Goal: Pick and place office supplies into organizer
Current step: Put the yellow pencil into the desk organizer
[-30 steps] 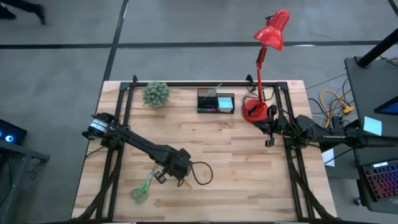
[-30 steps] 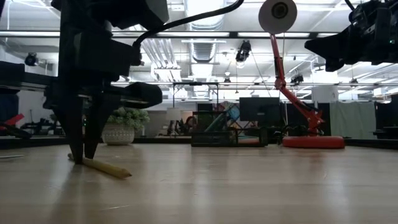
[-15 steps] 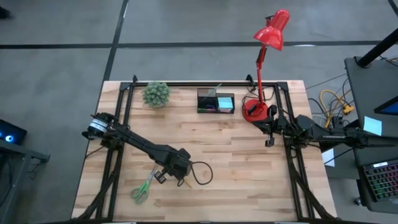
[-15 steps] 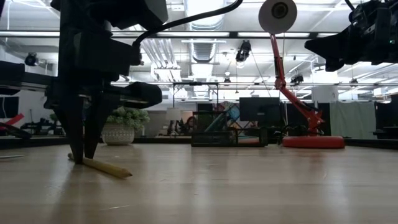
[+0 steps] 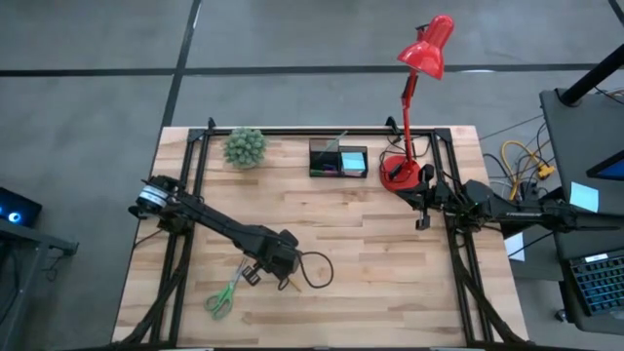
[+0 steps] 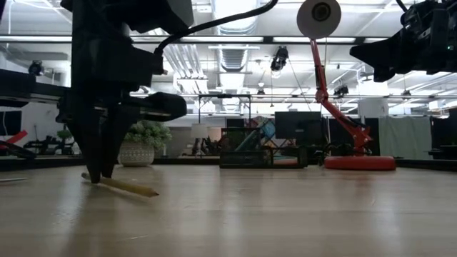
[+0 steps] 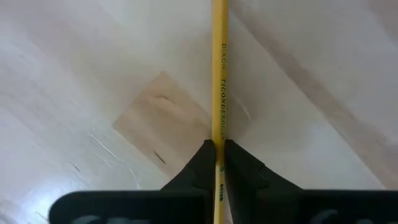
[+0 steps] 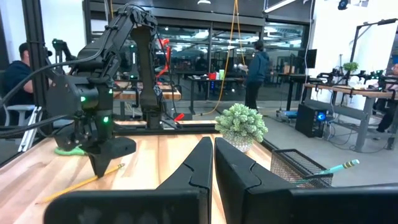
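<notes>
Pinching yellow pencil [image 7: 219, 93] in left gripper [image 7: 219, 163], above table [image 7: 93, 74]

A light wooden table [image 5: 370, 253] carries everything. On it are set a potted plant [image 5: 245, 147], a black organizer [image 5: 337, 158] and a red lamp [image 5: 402, 173] along the far edge — and, nearer the front, green-handled scissors [image 5: 222, 297] beside a yellow pencil [image 6: 121, 185], the pencil tilted.

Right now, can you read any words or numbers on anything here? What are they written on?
"DIXON TICONDEROGA", printed along the yellow pencil that the left hand is shut on.
A smaller mark lower on the pencil, between the fingers, is too small to read.
Nothing else in any view carries readable text.
</notes>
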